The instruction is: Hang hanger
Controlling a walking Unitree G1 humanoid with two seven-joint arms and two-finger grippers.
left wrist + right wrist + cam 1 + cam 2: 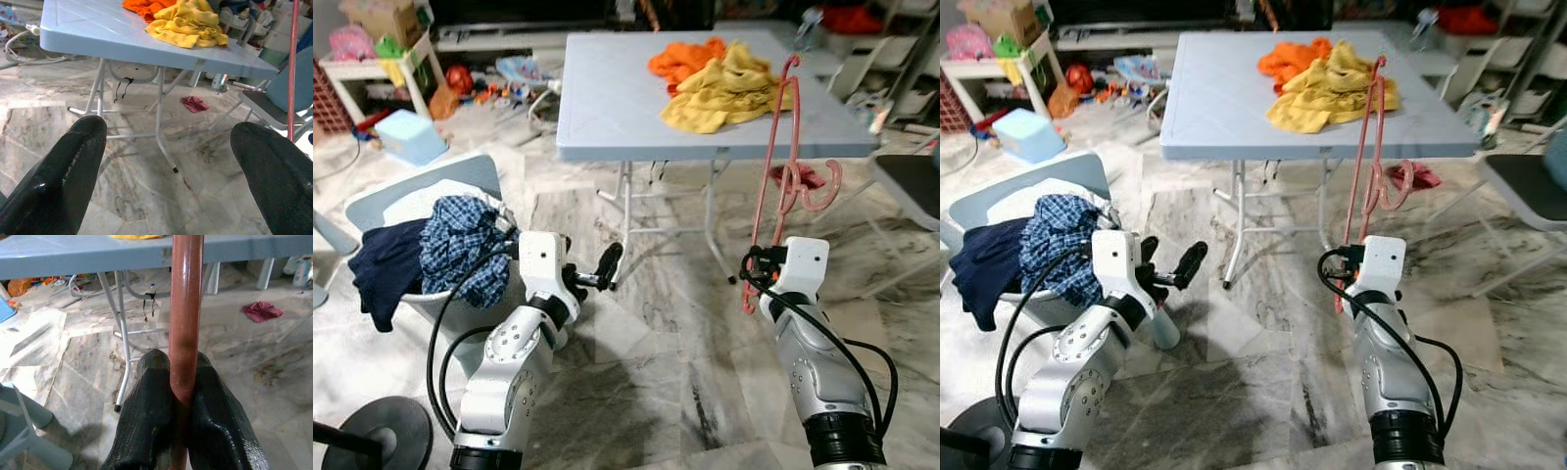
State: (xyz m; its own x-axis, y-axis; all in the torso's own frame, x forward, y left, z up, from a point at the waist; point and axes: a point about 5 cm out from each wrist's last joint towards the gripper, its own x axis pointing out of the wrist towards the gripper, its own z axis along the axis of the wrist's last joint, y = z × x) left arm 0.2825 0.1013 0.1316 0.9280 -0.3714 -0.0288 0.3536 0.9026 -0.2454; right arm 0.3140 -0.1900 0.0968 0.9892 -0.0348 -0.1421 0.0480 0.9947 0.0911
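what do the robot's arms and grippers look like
Both arms are silver metal with rounded joints and black bands low down. Each ends in a boxy white wrist block, with looping black cables running along it. The left gripper and right gripper each have two long, glossy black fingers with rounded tips.

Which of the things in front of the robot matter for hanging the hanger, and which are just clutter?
Part of the job:
- pink hanger, held upright
- right gripper, shut on its bar
- left gripper, open and idle

Lying about:
- yellow cloth and orange cloth on the blue table
- checked shirt in the chair
- red rag on the floor
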